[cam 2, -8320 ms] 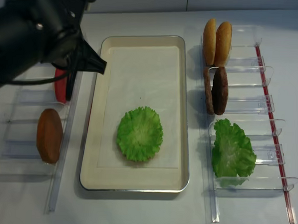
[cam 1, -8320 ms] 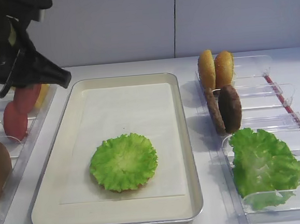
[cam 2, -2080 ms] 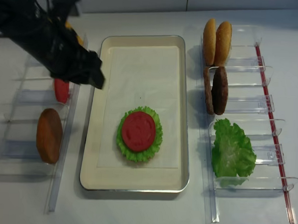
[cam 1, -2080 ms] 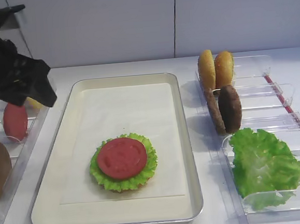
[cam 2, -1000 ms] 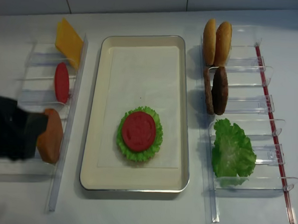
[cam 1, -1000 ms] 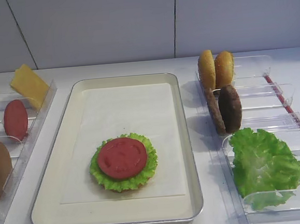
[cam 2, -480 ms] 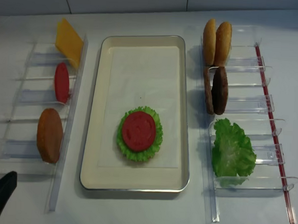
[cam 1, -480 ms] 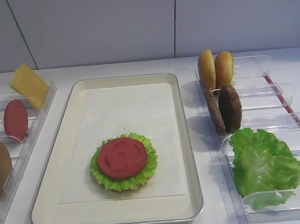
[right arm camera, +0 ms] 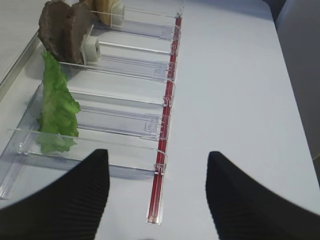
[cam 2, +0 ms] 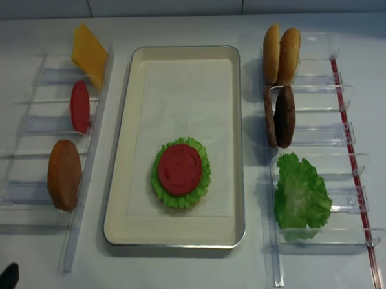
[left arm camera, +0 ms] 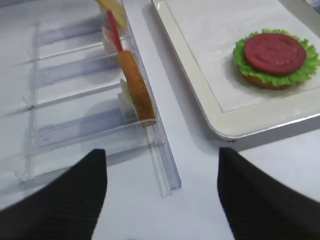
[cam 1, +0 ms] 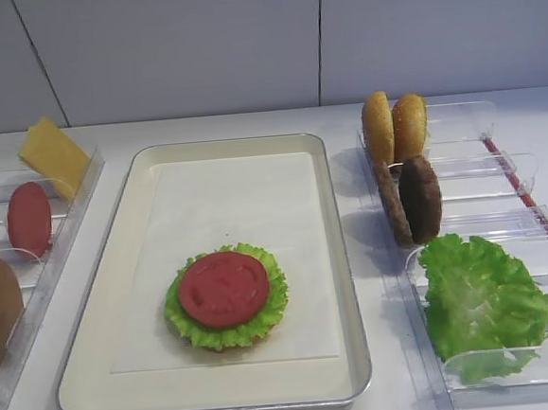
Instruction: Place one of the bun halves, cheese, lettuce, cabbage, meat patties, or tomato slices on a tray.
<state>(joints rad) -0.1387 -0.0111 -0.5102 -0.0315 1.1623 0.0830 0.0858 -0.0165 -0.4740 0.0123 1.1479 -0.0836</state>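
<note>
A tomato slice (cam 1: 223, 289) lies flat on a lettuce leaf (cam 1: 274, 305) in the near half of the tray (cam 1: 346, 256). In the left wrist view a bun edge (left arm camera: 261, 83) shows under that leaf. My left gripper (left arm camera: 161, 152) hangs open and empty over the table near the tray's front left corner; only a black tip (cam 2: 6, 278) of it shows from above. My right gripper (right arm camera: 157, 155) is open and empty over the table by the right bins. Cabbage is not in view.
Left clear bins (cam 2: 32, 126) hold cheese (cam 2: 89, 47), an upright tomato slice (cam 2: 80, 106) and a brown patty (cam 2: 64, 174). Right bins (cam 2: 323, 135) hold two bun halves (cam 2: 280, 53), two meat patties (cam 2: 284, 115) and lettuce (cam 2: 300, 197). A red strip (right arm camera: 165, 130) edges them.
The tomato slice came to lie on the tray's lettuce. Over the last second my left arm pulled back toward the near left corner, nearly out of the overhead views.
</note>
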